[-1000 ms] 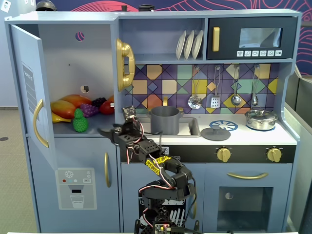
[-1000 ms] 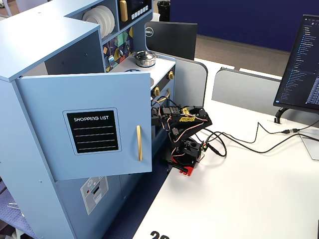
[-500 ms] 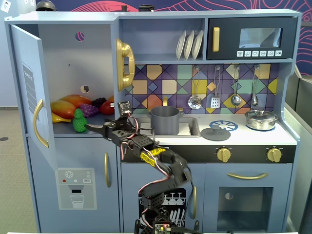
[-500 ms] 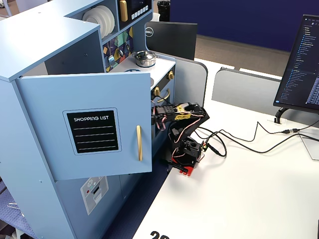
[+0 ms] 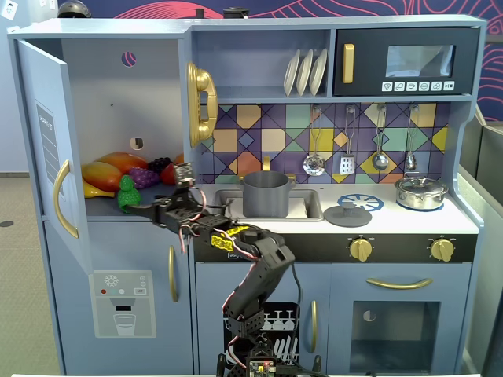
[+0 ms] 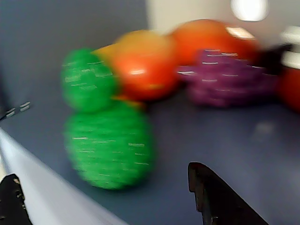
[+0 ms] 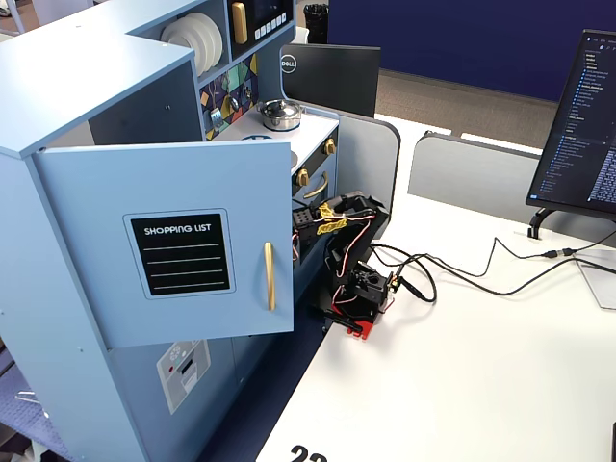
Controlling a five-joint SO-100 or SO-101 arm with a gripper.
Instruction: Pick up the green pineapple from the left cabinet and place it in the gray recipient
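Observation:
The green pineapple stands upright at the front of the left cabinet's shelf. In the wrist view it is close and blurred, leafy top up. My gripper reaches into the cabinet from the right, just short of the pineapple. In the wrist view the gripper is open and empty, its dark fingertips apart on either side below the pineapple, not touching it. The gray recipient stands in the sink to the right. In a fixed view the open door hides the shelf and gripper.
Behind the pineapple lie an orange-yellow mango, purple grapes and other fruit. The cabinet door stands open at left. A shiny lidded pot and a gray lid sit on the counter. The shelf's front edge lies under the jaws.

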